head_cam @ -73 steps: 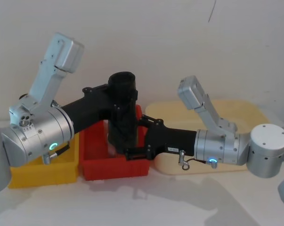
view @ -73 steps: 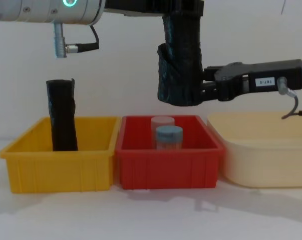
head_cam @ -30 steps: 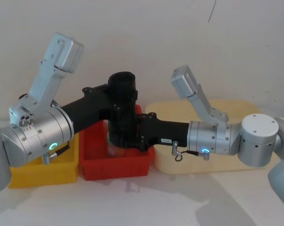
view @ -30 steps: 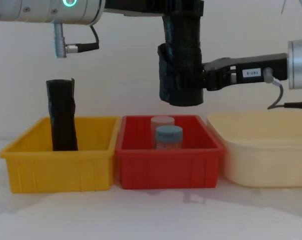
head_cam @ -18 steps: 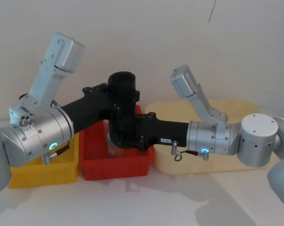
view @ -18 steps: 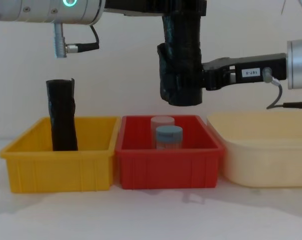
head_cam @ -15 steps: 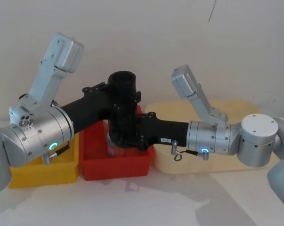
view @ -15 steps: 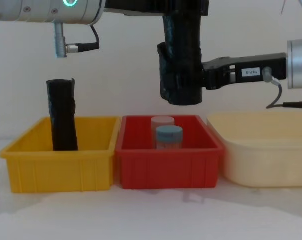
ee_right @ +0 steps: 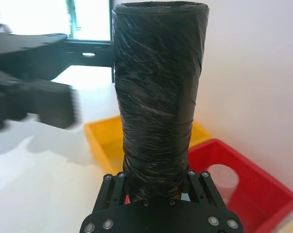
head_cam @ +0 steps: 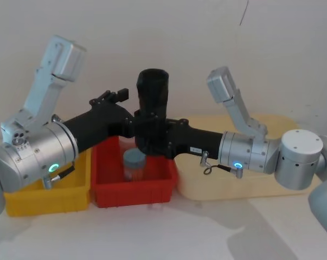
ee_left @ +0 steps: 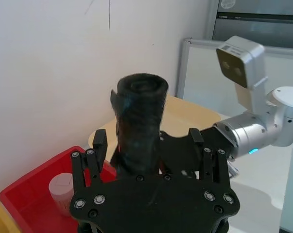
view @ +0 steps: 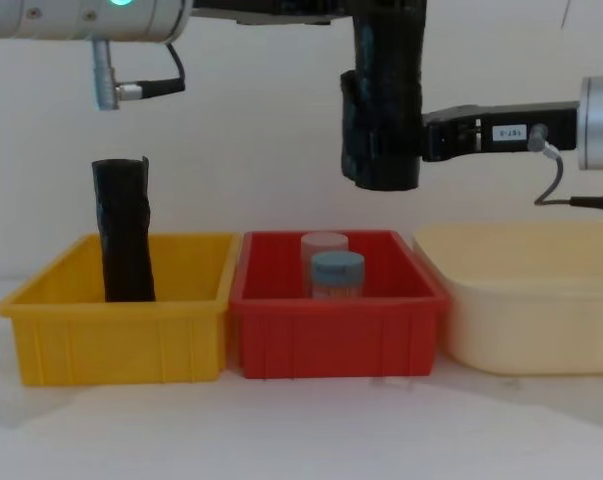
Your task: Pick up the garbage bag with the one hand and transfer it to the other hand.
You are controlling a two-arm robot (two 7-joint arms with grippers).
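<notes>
The garbage bag [head_cam: 152,103] is a thick black crinkled roll held upright in the air above the red bin [head_cam: 106,192]. My right gripper [head_cam: 152,140], with the white label and blue ring, is shut on the roll's lower part [ee_right: 158,121], its fingers [ee_right: 197,179] pressed against both sides. My left gripper [head_cam: 122,111], on the green-ringed arm, is open just to the left of the roll and has no grip on it. In the left wrist view its spread fingers [ee_left: 98,145] frame the garbage bag [ee_left: 139,121] farther off. The chest view shows the garbage bag [view: 384,100] high up with the right gripper [view: 421,135] on it.
A yellow bin [view: 121,340] at the left holds a slimmer upright black roll [view: 123,240]. The red bin [view: 336,335] holds two capped jars [view: 337,272]. A cream tub [view: 531,310] stands at the right. White wall behind.
My left gripper has opened, let go of the garbage bag and drawn back to the left. My right gripper, shut on the roll, has carried it up and to the right.
</notes>
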